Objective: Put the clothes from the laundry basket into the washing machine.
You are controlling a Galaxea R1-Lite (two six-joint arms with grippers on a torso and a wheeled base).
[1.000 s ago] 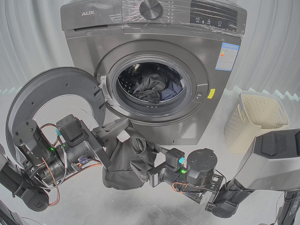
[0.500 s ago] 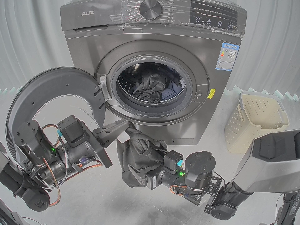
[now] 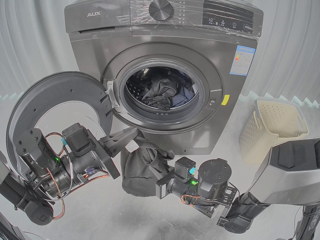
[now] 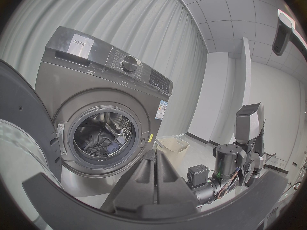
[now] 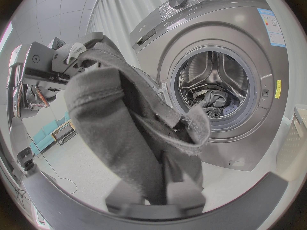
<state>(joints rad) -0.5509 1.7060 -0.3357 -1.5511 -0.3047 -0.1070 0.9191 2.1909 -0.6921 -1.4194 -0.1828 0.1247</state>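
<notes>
1. The left end effector [image 3: 132, 138] is closed on the top edge of a dark grey garment [image 3: 140, 170], pinching it just beside a small white tag [image 3: 132, 145]. In the left wrist view its two fingers [image 4: 144, 176] lie pressed together.
2. The right end effector [image 5: 161, 176] is lower and to the right, at the garment's right side, partway down. Cloth runs down between its fingers, which are closed on it.
3. The garment hangs in the air between the two end effectors, bunched and folded, above the floor [image 3: 100, 214]. It is in front of the washing machine [image 3: 160, 37], below the drum opening and outside it.
4. The machine's round door [image 3: 56, 94] is swung wide open to the left, behind the left arm.
5. Inside the drum lies a pile of dark clothes [image 3: 161, 90], grey on top with something bluish to its right.
6. The laundry basket [image 3: 273, 130], cream and perforated, stands on the floor to the right of the machine, well apart from both end effectors. As far as its inside shows in the head view, no clothes are seen in it.
7. A pale curtain [image 3: 30, 34] hangs behind the machine.
</notes>
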